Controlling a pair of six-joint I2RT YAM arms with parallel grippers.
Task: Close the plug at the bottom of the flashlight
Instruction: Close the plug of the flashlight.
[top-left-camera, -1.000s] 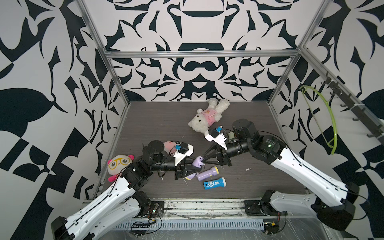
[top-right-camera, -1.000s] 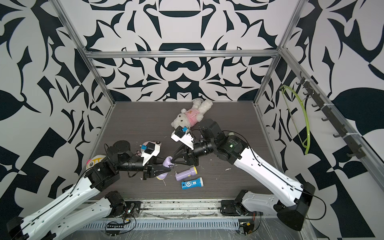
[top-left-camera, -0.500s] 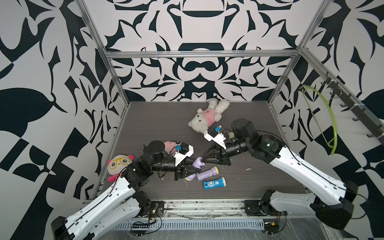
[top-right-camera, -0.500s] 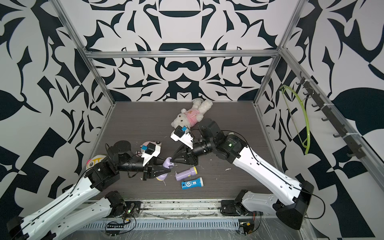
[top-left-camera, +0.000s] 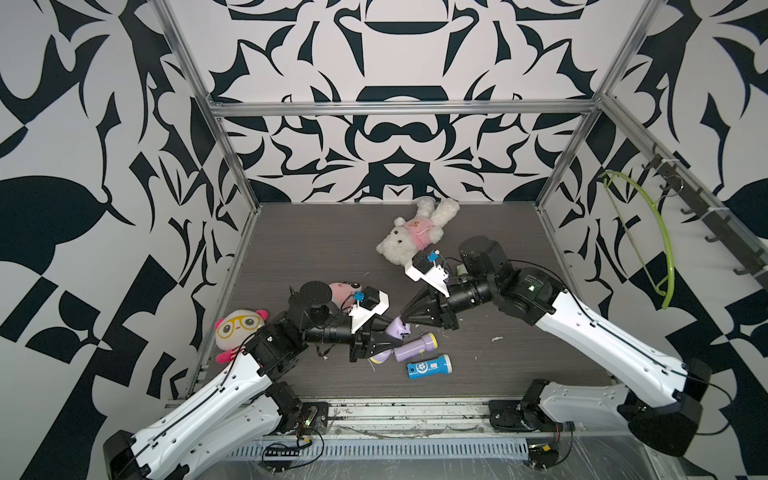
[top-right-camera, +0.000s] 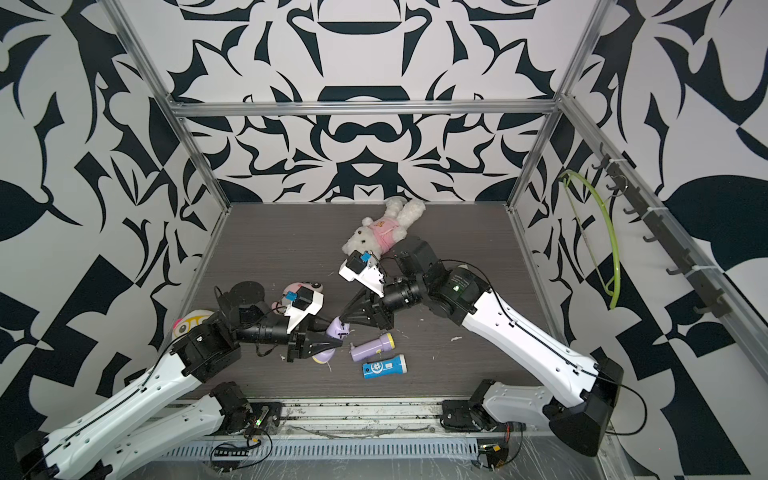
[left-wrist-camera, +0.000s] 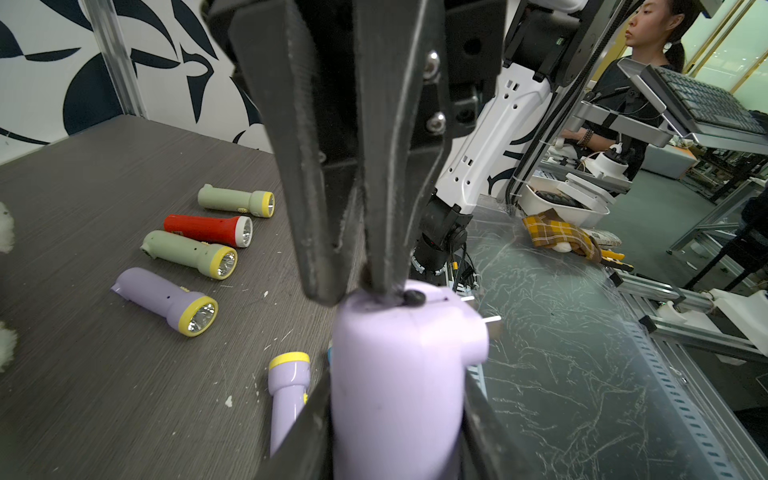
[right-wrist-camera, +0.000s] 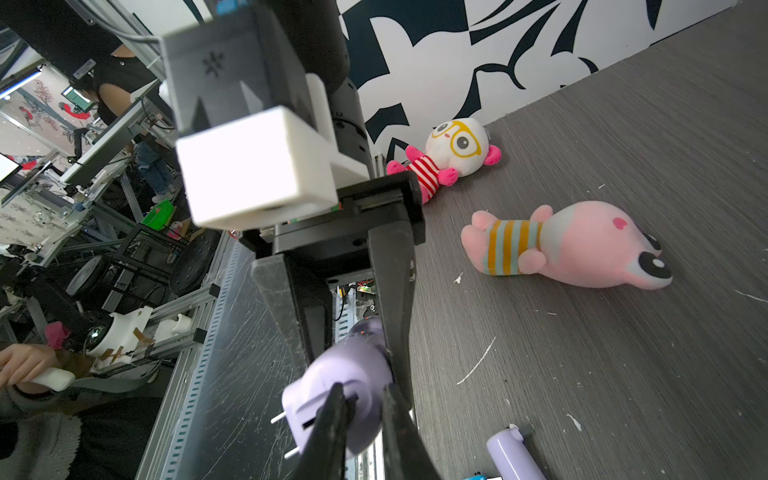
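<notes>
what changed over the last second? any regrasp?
Little. The right gripper edged slightly toward the left arm, its tips on the plug end of the held lilac flashlight, jaws narrowing a touch. No regrasp: the left gripper stays clamped on the body. The blue flashlight and white plush are unmoved.

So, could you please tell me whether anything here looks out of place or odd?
Yes. The lilac flashlight held in the left gripper has its plug prongs sticking out of the bottom end, beside the right gripper, so the plug is not folded shut. White scraps also litter the table.
</notes>
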